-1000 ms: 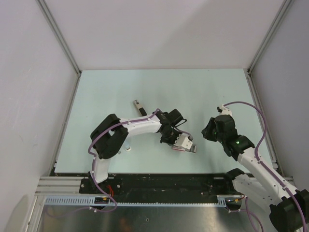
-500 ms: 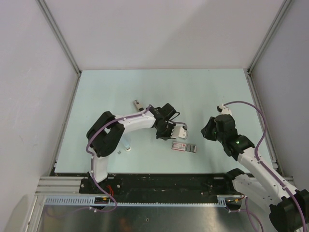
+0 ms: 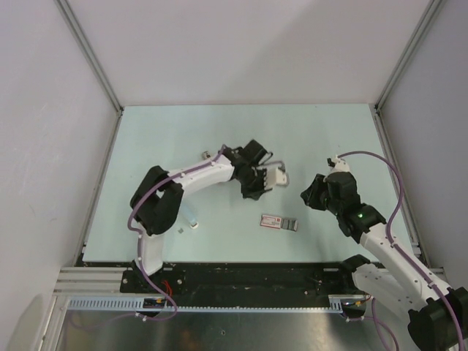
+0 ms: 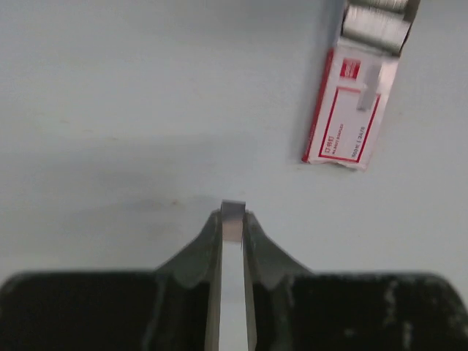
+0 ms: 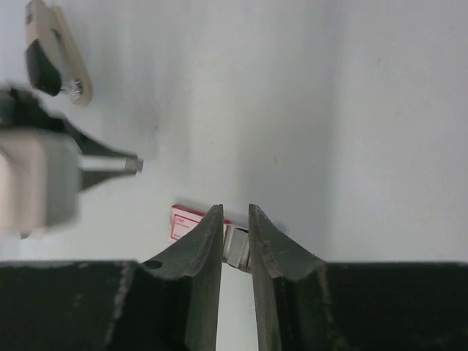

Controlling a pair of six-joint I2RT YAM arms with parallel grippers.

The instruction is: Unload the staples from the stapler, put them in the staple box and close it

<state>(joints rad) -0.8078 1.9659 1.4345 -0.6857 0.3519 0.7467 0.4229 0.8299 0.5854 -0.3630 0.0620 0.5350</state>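
My left gripper [image 3: 278,176] is shut on a tiny grey strip of staples [image 4: 233,213], pinched at the fingertips and held above the table. The stapler [image 5: 53,50], cream-white with a dark inner part, lies at the far left of the right wrist view. In the top view it is almost hidden behind the left arm [image 3: 208,154]. My right gripper [image 3: 309,196] hovers empty right of the left one, its jaws only narrowly apart. My left gripper also shows in the right wrist view [image 5: 110,165].
A small flat red-and-white box [image 3: 279,221] with a grey end lies on the table below and between the grippers, and shows in the left wrist view [image 4: 349,117] and right wrist view [image 5: 183,219]. A small pale bit [image 3: 191,225] lies by the left arm's elbow.
My left gripper has moved from the red-and-white box away toward the back of the table, shut on the staple strip. The right gripper has shifted slightly.
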